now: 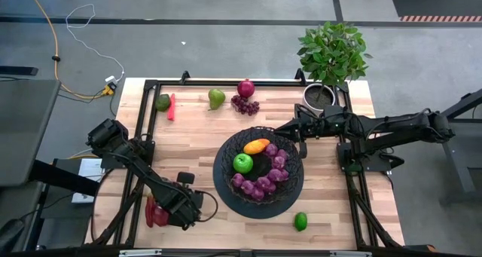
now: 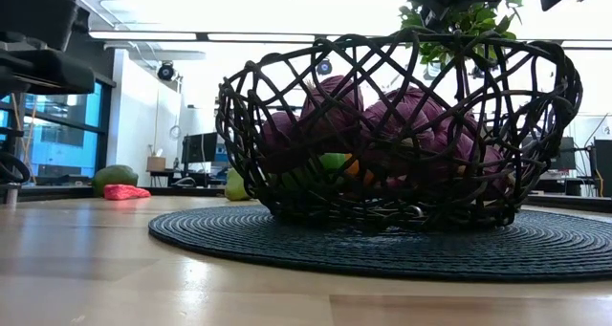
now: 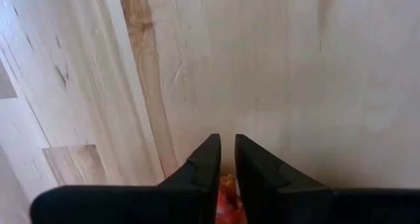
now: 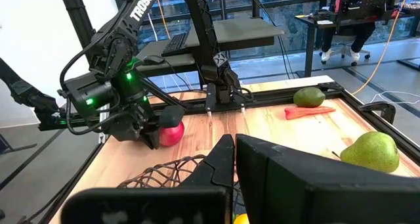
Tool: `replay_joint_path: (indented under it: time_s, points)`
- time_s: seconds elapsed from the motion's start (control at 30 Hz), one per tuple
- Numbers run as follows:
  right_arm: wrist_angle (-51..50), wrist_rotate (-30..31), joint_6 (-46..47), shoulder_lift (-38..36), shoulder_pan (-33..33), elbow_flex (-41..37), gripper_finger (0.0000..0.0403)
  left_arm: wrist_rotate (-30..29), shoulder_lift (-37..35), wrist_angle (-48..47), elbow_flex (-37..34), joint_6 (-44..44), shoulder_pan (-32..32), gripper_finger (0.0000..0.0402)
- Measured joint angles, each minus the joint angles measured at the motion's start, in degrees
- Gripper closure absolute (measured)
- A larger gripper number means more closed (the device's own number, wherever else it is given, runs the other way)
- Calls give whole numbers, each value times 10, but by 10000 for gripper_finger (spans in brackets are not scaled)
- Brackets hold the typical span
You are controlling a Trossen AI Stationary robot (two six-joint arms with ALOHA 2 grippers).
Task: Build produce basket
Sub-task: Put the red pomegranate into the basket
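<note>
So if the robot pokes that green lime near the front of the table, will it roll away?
Probably. The lime looks round and sits alone on the flat wooden table, nothing blocking it. It also looks smooth, so maybe slippery to pinch.

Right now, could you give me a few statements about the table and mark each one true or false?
1. A green apple lies in the basket. True.
2. The lime is inside the basket. False: it lies on the table, near the front edge.
3. The left gripper is at a red bell pepper. True.
4. The pear is in the right gripper. False: it lies on the table.
</note>
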Motion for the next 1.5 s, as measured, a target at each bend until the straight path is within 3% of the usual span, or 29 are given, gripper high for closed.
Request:
replay_joint_path:
  time_s: [0.23,0.93,1.1,1.23,1.37,1.5]
  points:
    - [0,0,0,0,0,0,403,23,-1,0,0,2,6,398]
    - [0,0,-1,0,0,0,403,11,-132,-24,1,10,71,397]
    - [0,0,-1,0,0,0,403,35,-134,-33,1,56,51,354]
    - [-1,0,-1,0,0,0,403,63,-127,-30,1,67,22,284]
    - [-4,5,-1,0,0,0,403,54,-117,-26,0,75,2,204]
    - [-4,6,-7,0,0,0,403,53,-89,-25,0,97,1,154]
